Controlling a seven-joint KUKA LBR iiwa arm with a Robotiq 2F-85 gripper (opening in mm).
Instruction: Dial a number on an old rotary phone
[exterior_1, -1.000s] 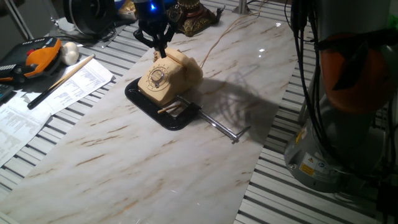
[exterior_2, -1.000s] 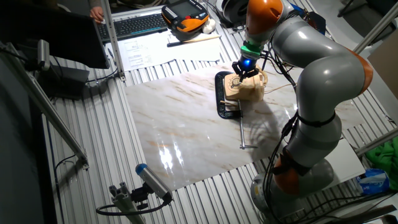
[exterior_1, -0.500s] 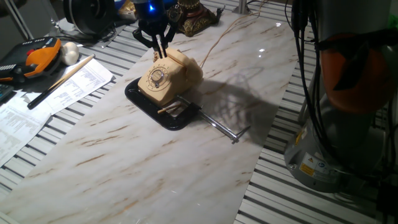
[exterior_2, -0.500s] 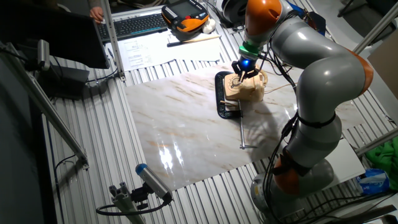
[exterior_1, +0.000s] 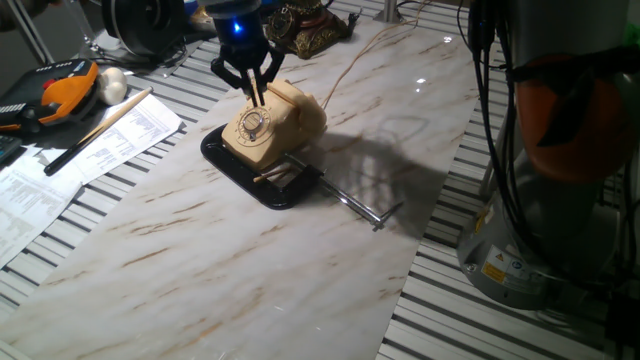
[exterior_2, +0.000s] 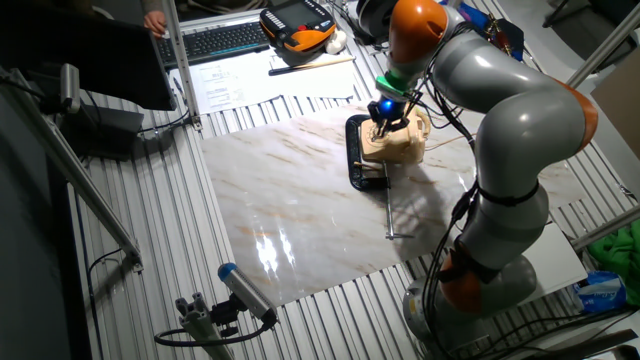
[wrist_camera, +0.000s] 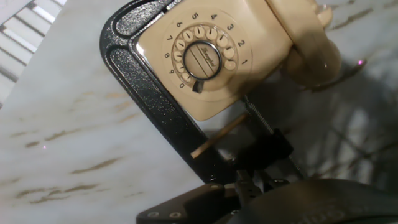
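The cream rotary phone (exterior_1: 280, 122) sits on the marble board (exterior_1: 250, 270), held in a black C-clamp (exterior_1: 235, 165). Its round dial (exterior_1: 252, 122) faces front-left and the handset lies across the top. My gripper (exterior_1: 258, 98), with a blue light on the hand, points down with its fingers together just above the dial's upper edge. Whether it touches cannot be told. The other fixed view shows the gripper (exterior_2: 380, 124) over the phone (exterior_2: 400, 145). In the hand view the dial (wrist_camera: 204, 57) shows numbers; my fingertips (wrist_camera: 244, 184) are at the bottom.
The clamp's steel screw rod (exterior_1: 358, 206) sticks out to the right. A small wooden stick (wrist_camera: 217, 135) lies by the phone's base. The thin cord (exterior_1: 345, 62) runs to the back. Papers (exterior_1: 90, 150), a long stick (exterior_1: 95, 130) and an orange pendant (exterior_1: 60, 90) lie left. The arm's base (exterior_1: 540, 200) stands right.
My gripper has shifted a little to the left and forward, from above the handset toward the dial's upper edge. The phone and clamp have not moved.
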